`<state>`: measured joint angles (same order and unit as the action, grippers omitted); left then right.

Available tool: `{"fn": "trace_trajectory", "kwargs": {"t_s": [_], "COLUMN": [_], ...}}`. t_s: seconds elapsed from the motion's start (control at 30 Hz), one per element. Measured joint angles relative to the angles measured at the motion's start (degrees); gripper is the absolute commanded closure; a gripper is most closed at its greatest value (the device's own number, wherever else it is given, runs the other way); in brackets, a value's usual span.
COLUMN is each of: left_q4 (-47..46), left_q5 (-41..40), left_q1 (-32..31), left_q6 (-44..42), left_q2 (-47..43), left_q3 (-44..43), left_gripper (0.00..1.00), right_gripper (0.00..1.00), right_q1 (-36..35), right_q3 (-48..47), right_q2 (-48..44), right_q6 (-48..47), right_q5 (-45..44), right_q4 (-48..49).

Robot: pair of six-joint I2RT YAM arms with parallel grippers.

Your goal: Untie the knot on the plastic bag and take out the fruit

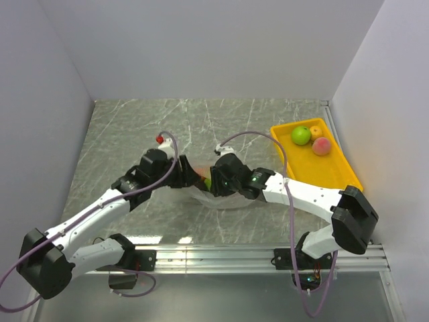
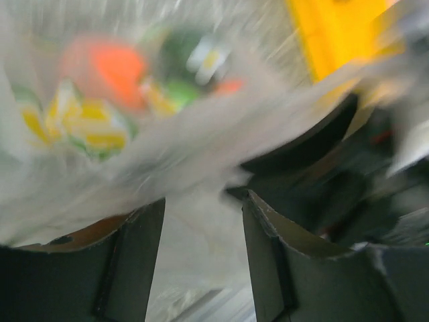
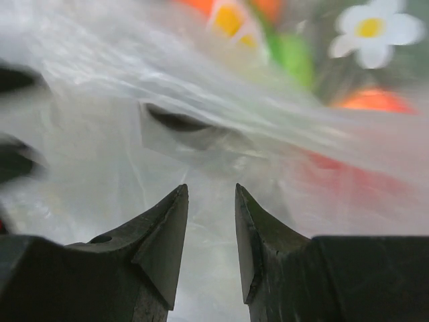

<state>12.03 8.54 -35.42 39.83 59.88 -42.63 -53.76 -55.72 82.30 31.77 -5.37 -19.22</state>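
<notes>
Marble worktop [image 1: 134,127] before us: our left gripper [image 2: 201,215] and right gripper [image 3: 210,201], both parted, crowd the bag [image 1: 224,200]; a tray [image 1: 335,171] of fruit [image 1: 310,139] sits right of them.

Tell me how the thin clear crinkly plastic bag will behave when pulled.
The thin clear crinkly plastic bag will likely be floppy: its film drapes in folds. It probably sags toward the fruit inside. Glossy film may slip when pinched.
</notes>
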Motion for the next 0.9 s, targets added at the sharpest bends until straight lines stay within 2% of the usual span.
{"fn": "trace_trajectory", "kwargs": {"t_s": [0.13, 0.27, 0.33, 0.47, 0.6, 0.73, 0.8, 0.9], "left_q4": [1.6, 6.9, 8.3, 8.5, 9.8, 10.0, 9.7, 9.2], "left_q5": [0.0, -0.1, -0.1, 0.0, 0.1, -0.1, -0.5, -0.9], "left_q1": [-1.1, -1.9, -2.2, -2.7, -2.8, -2.9, -2.9, -3.0], "left_q6": [3.1, 6.6, 7.9, 9.3, 9.6, 9.4, 9.3, 8.9], "left_q2": [0.5, 0.5, -0.2, -1.5, -4.9, -10.6, -11.8, -12.0], "left_q3": [8.9, 17.3, 18.8, 17.6, 16.4, 12.9, 9.7, 4.9], "left_gripper": [0.43, 0.41, 0.41, 0.39, 0.26, 0.14, 0.09, 0.09], "right_gripper": [0.47, 0.43, 0.43, 0.43, 0.44, 0.44, 0.44, 0.46], "right_q1": [5.2, 13.4, 18.1, 22.7, 22.4, 17.3, 15.0, 12.9], "right_q3": [0.3, 0.3, -0.1, -1.2, -3.0, -3.8, -3.8, -4.0], "right_q2": [-0.2, 0.8, 2.6, 7.0, 6.4, 2.3, -0.6, -5.3], "right_q6": [0.5, 1.1, 1.5, 0.8, -2.8, -6.2, -7.5, -9.3], "right_q5": [-1.1, -2.4, -2.7, -2.2, -0.4, -0.7, -1.2, -2.5], "right_q4": [1.7, 4.5, 5.2, 5.5, 4.6, 3.6, 2.4, 0.0]}}
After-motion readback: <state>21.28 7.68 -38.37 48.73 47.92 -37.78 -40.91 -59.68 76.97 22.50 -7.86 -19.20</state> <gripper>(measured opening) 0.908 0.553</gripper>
